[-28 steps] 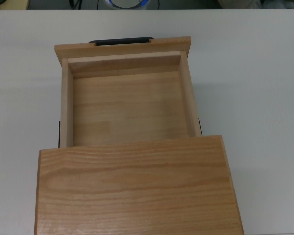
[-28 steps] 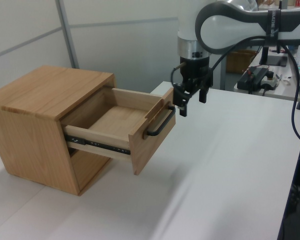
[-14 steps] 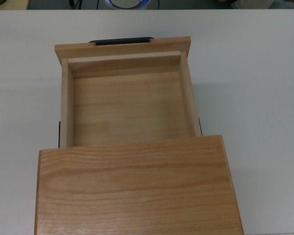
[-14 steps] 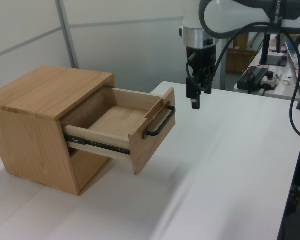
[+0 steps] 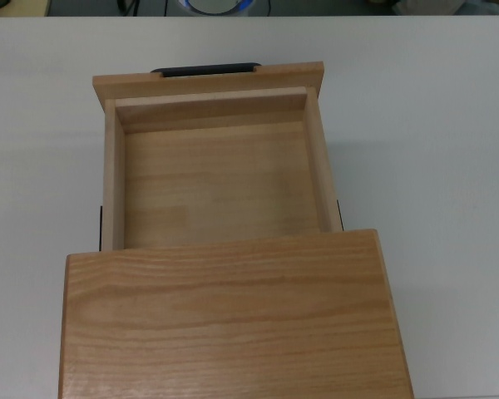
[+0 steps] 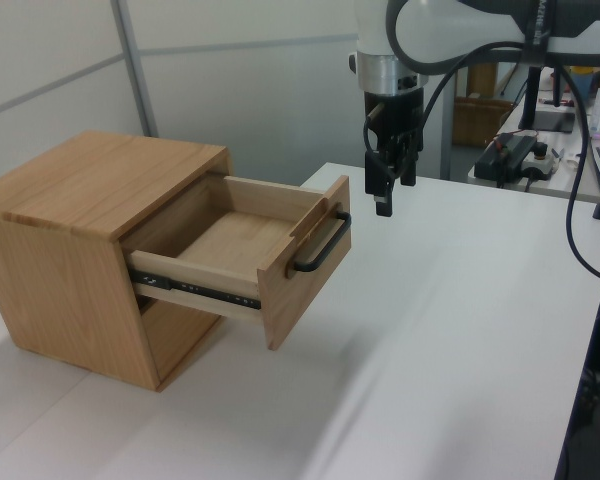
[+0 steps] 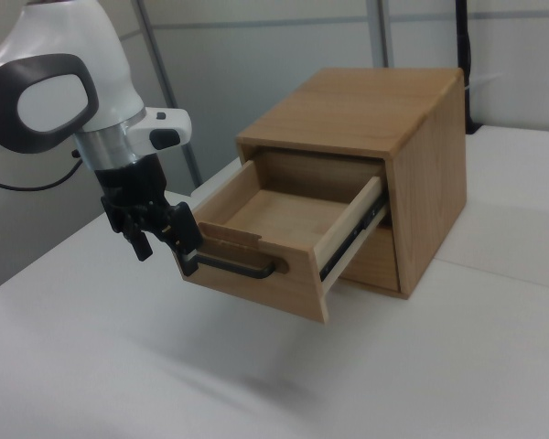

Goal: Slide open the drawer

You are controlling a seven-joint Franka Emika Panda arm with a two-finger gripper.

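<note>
So compared with a second ago the gripper [image 6: 388, 190] has lifted up and away from the drawer handle. Back then it hung right at the front panel's top corner; now it sits higher and clear of it. The drawer itself hasn't budged between frames.

Going left to right in the left view: the wooden box [image 6: 75, 215] sits on the white table [image 6: 460, 330], and the drawer [image 6: 245, 245] sticks out of its front toward the left view's right, riding on black side rails [image 6: 195, 288]. It looks most of the way out, with the tray floor in plain sight and nothing in it. Next comes the black bar handle [image 6: 320, 245] on the front panel, then the gripper hanging above and just beyond it, touching nothing. Its fingers look parted with nothing between them, so it's let go.

The top view agrees: the drawer's open tray [image 5: 212, 179] extends well out from under the box top [image 5: 233, 320], handle at the far edge.

My read is that the job's basically done. The drawer is open and the arm is backing off. Nothing obvious left except maybe parking the arm. A bit more travel might be possible, can't tell.
</note>
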